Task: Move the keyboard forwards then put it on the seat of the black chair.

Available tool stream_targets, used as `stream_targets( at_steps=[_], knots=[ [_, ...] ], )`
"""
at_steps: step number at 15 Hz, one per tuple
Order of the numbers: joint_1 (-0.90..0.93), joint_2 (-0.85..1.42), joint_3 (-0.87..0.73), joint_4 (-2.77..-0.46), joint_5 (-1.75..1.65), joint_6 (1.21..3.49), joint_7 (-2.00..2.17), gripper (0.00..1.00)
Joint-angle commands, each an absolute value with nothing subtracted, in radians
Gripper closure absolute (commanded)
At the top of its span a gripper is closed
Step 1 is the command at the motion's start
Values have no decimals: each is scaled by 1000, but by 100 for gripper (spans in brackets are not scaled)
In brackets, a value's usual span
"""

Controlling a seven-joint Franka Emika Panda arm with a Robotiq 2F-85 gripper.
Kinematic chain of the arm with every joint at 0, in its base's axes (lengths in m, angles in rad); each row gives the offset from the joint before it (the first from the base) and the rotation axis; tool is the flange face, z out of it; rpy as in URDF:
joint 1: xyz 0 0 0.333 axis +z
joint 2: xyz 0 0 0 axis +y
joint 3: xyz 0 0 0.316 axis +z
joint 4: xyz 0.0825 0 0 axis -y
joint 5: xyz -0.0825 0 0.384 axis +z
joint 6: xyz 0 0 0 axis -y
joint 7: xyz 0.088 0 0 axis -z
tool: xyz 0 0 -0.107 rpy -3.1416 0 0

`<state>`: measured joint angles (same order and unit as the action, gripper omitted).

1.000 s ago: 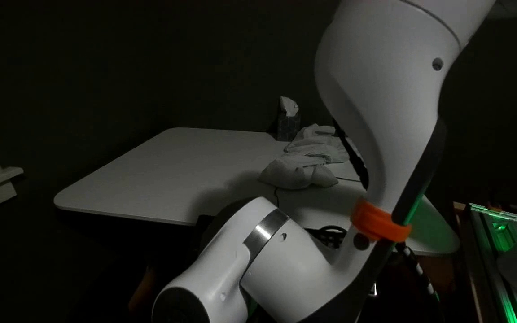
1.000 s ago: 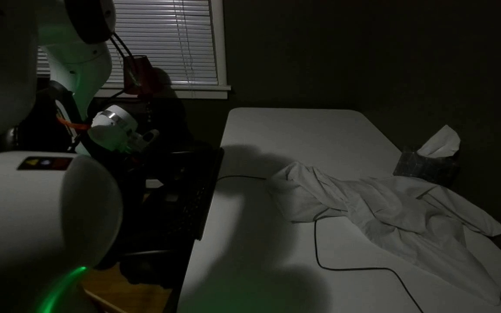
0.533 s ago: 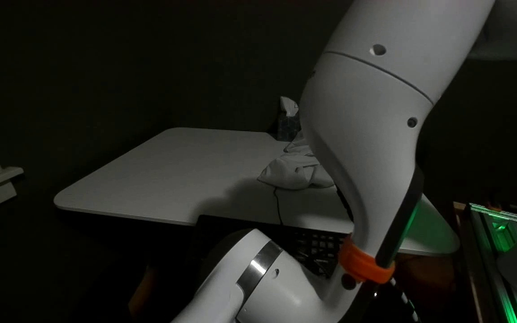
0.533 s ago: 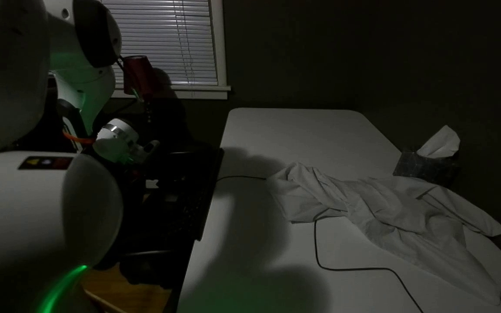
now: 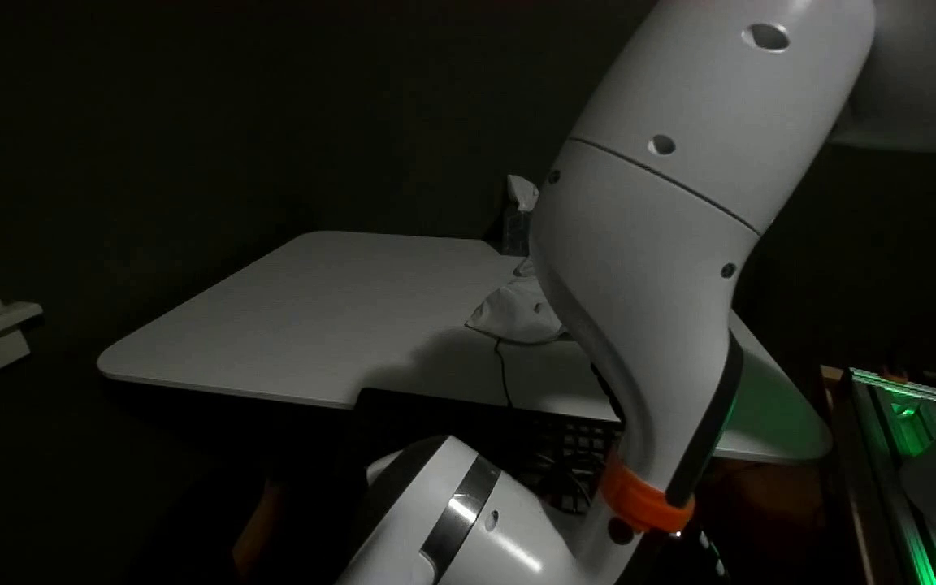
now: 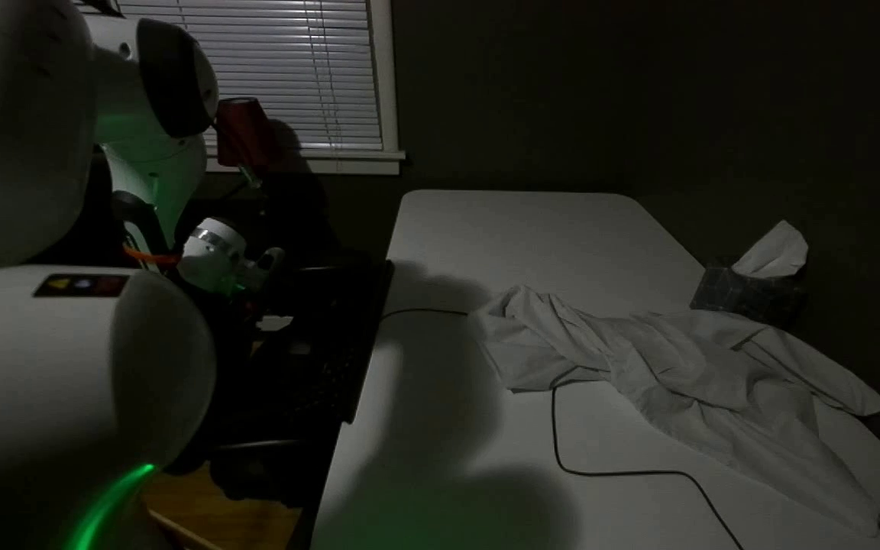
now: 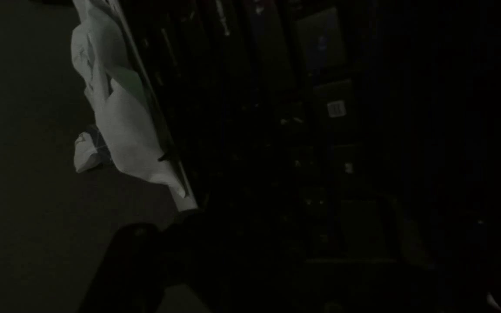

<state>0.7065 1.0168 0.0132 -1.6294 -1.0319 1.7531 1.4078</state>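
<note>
Arm (image 5: pixel 639 284) dipped lower; I couldn't tell whether jaws gripped keyboard (image 7: pixel 263 130) near them. Feared cable (image 6: pixel 425 310) snagging under cloth (image 6: pixel 661 367), twisting keyboard.

Laid out on a pale table (image 6: pixel 509 221)
Carries a rumpled white cloth (image 6: pixel 661 367) at right, a tissue box (image 6: pixel 749 296) just beyond, and a dark cable (image 6: pixel 623 473) on the near side.

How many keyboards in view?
1: the keyboard, its keys filling much of the wrist view. Both exterior views show it at the edge of the white table, partly behind the robot arm in an exterior view. Others may be hidden; much is dark.
</note>
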Motion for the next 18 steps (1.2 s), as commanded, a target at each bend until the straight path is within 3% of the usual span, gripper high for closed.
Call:
stream_targets(
  at_steps=[1, 12, 14, 15, 18],
  knots=[
    [726, 1061, 15, -1590, -1125, 1673, 1445, 0],
    [737, 1059, 74, -1565, -1213, 1429, 1442, 3],
    [728, 1062, 84, -1558, -1209, 1410, 1439, 27],
    [727, 1064, 86, -1556, -1210, 1402, 1438, 30],
    [720, 1062, 96, -1556, -1207, 1401, 1437, 54]
  ],
)
